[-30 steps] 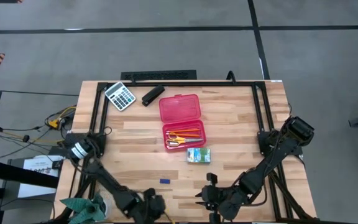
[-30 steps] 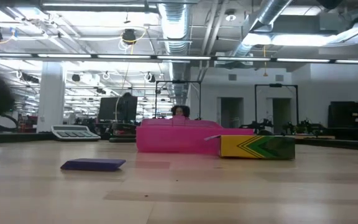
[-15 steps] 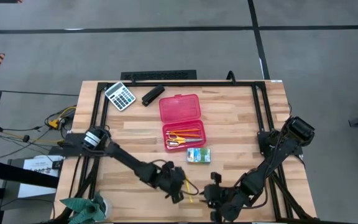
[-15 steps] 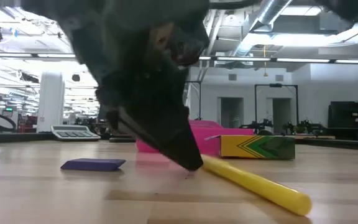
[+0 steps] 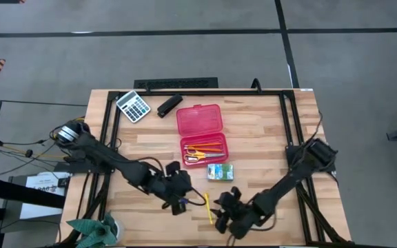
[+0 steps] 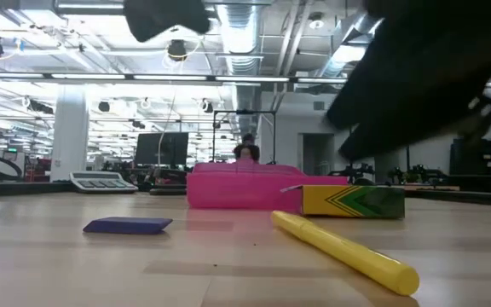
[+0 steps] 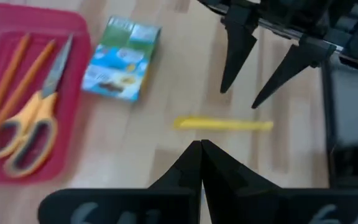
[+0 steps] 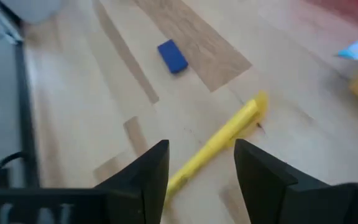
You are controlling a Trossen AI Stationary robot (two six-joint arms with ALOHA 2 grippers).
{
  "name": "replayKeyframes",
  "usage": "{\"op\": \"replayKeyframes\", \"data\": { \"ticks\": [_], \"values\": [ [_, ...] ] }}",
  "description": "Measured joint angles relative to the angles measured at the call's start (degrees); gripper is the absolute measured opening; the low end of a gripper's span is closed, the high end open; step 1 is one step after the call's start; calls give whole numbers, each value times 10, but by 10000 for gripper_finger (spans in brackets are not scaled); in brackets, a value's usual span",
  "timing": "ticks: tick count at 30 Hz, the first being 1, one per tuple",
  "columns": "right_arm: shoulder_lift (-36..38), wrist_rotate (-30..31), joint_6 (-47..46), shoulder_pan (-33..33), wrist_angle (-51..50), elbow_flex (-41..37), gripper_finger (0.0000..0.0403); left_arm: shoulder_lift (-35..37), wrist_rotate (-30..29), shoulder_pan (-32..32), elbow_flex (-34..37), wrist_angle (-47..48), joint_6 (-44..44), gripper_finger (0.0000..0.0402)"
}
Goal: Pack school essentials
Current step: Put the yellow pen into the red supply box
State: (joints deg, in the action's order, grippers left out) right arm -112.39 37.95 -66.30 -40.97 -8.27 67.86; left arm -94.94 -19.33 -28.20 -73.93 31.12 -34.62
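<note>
worktop: pale wooden butcher-block worktop (image 5: 260, 131), black frame round it
case: open pink plastic pencil case (image 5: 202, 138) mid-worktop; yellow-handled scissors (image 5: 197, 156) and two orange pencils (image 5: 211, 147) already lie in its lower tray
packet: small green-and-white packet (image 5: 220, 171) on the worktop just below the case, not packed
pen: yellow plastic pen (image 8: 219, 144) flat on the worktop near the front edge, free, nothing holding it
blue piece: tiny flat blue piece (image 8: 172, 56) on the worktop near the pen, apart from it
left pincer: left pincer (image 7: 201, 147) tips pressed together, empty, hovering near the blue piece and beside the pen
right pincer: right pincer (image 8: 198, 157) fingers apart, straddling the pen's near end from above, not clamped
step: judged as pen pickup by right arm; pen, packet, blue piece left to pack
next move: lower over the pen, close across its barrel, lift, carry to the case tray; round barrel may roll or pivot if gripped off-centre
not for packing: grey calculator (image 5: 133, 106) and black stapler (image 5: 169, 105) at the far edge
</note>
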Motion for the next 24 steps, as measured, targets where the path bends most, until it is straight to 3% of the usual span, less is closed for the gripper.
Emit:
{"op": "replayKeyframes", "data": {
  "ticks": [10,18,21,24],
  "values": [
    [-149,44,-85,21,-193,185,174,75,-9,-19,0,85,65,0],
    [-232,44,-178,17,-271,266,170,84,-7,-25,0,111,106,0],
    [-233,28,-224,16,-334,271,140,84,-7,-26,0,122,116,0],
    [-232,22,-198,17,-371,271,80,85,-7,-26,0,127,120,0]
  ]
}}
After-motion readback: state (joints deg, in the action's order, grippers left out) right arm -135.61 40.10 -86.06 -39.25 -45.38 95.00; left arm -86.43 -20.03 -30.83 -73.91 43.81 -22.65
